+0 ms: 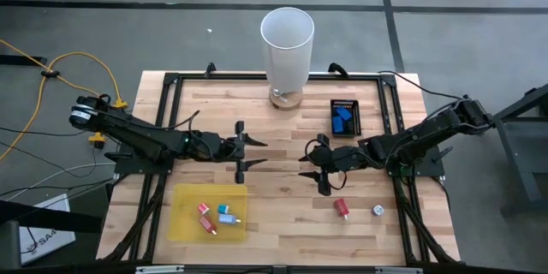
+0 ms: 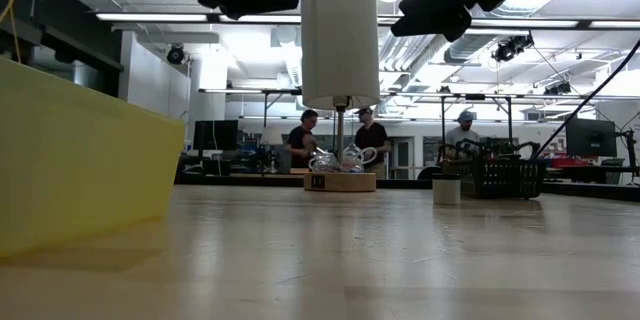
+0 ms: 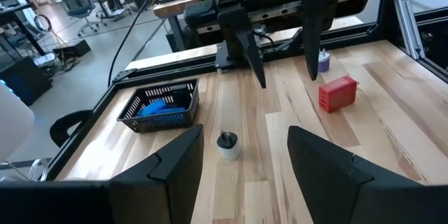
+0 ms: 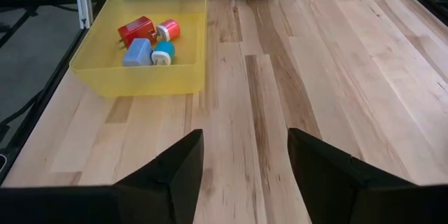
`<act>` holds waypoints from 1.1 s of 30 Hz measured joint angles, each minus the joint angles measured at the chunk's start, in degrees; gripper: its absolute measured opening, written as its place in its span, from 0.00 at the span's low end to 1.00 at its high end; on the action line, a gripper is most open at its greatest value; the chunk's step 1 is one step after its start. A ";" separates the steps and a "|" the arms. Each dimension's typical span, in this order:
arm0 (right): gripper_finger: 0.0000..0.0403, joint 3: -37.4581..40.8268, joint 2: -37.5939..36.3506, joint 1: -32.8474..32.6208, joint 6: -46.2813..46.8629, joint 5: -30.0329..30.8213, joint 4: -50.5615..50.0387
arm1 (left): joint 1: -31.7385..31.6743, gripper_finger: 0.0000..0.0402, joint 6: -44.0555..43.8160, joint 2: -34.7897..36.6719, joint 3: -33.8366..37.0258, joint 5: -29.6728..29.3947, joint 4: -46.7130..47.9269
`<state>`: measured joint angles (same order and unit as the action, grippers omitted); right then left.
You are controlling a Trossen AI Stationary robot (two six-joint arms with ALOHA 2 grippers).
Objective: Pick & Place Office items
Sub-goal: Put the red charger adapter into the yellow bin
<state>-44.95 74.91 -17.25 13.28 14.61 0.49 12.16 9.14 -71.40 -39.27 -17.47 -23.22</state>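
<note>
Office items [image 1: 217,217] in yellow tray [image 1: 184,225] on wooden table [image 1: 282,197].

Left gripper [image 1: 241,148], right gripper [image 1: 323,164] — jaws apart, facing mid-table; red piece [image 1: 341,208] near right.

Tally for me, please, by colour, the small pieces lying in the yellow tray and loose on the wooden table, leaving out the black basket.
Red: 3 (red block, red cylinder, loose red block)
Blue: 1 (blue block)
Teal: 1 (teal cylinder)
Whitish: 2 (whitish cylinder, whitish round)
Total: 7
</note>
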 joint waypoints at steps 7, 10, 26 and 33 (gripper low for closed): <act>0.48 0.00 0.00 0.01 -0.01 0.03 -1.74 | 0.00 0.50 -0.13 0.00 0.00 -0.02 0.02; 0.48 0.00 0.00 0.02 1.47 0.22 -3.01 | 0.00 0.50 -0.13 0.00 0.00 -0.04 0.02; 0.48 -0.87 0.00 0.00 19.88 -2.19 -19.49 | 0.00 0.50 -0.11 0.00 0.00 -0.20 0.02; 0.48 -7.74 0.00 0.00 24.49 -2.78 -28.34 | 0.00 0.50 -0.11 0.02 0.00 -0.20 0.02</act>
<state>-52.69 74.91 -17.26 37.77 11.84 -27.85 12.16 9.04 -71.37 -39.27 -17.67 -23.20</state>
